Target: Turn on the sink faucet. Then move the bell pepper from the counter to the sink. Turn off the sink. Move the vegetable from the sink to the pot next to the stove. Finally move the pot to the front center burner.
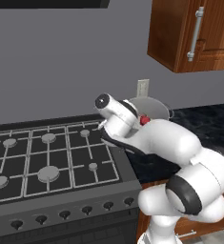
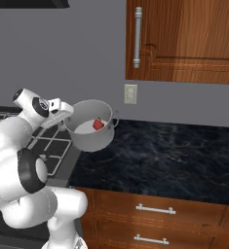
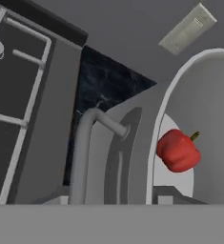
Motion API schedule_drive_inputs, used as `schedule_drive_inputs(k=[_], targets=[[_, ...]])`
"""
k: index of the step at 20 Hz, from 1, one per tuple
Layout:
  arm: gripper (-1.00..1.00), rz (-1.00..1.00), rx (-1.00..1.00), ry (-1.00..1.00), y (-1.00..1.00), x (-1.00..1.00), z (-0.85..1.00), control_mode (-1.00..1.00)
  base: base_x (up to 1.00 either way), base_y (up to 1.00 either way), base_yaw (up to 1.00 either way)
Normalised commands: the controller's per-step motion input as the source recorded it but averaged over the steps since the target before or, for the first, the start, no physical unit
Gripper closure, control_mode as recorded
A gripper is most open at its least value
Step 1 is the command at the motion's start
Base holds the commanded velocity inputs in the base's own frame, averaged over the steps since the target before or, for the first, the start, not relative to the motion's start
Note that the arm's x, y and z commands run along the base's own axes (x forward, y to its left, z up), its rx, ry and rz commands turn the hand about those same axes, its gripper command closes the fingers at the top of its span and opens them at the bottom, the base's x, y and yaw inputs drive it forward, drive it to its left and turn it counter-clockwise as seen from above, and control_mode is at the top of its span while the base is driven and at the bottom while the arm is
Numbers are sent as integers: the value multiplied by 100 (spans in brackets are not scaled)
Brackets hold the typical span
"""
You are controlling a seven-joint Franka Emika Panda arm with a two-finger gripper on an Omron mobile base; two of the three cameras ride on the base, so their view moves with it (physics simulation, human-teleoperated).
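Tool [image 2: 67, 116] clamped on the rim of the pot [image 2: 91, 138], which hangs tilted above the dark surface [image 2: 160, 155]. Bell pepper [image 2: 98, 124] lies inside. One-sided grip: pot may swing or slip. Stove [image 1: 51, 157] at nine o'clock; carrying low risks catching the grates.

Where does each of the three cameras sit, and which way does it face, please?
Left base view: behind the arm's left, facing the stove; the arm shows at lower right.
Right base view: behind its right, facing the counter; the arm shows at lower left.
Hand view: on the hand, facing the pot.
All share the pot with the bell pepper.
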Motion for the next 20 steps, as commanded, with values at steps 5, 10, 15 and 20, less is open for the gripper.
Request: schedule_drive_inputs(k=[5,10,15,20], targets=[[100,35,-12,10,91,-50,13,-100,0,0,0],[100,36,-12,9,92,-49,0,-100,0,0,0],[100,38,-12,9,91,-46,0,-100,0,0,0],[100,38,-11,9,90,-47,0,-100,0,0,0]])
